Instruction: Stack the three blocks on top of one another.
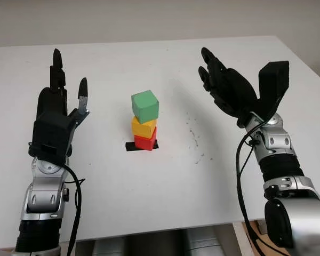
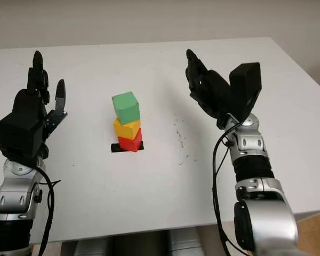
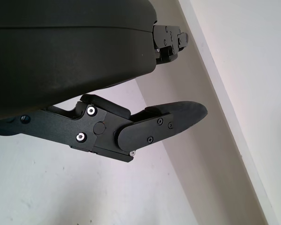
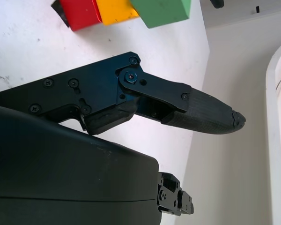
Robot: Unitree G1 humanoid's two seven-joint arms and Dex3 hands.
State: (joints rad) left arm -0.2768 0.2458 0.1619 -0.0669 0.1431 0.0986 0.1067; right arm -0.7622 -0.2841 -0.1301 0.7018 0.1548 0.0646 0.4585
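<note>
Hands [image 1: 61, 101] open beside block stack [image 1: 144, 120]

The red block [image 1: 145, 142] hides most of the black patch [image 1: 130, 145] beneath it.

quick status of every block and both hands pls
red block: bottom of stack, on black tape mark
yellow block: on the red one
green block: on top, turned askew
left hand: open, raised left of the stack
right hand: open, raised right of the stack
</note>
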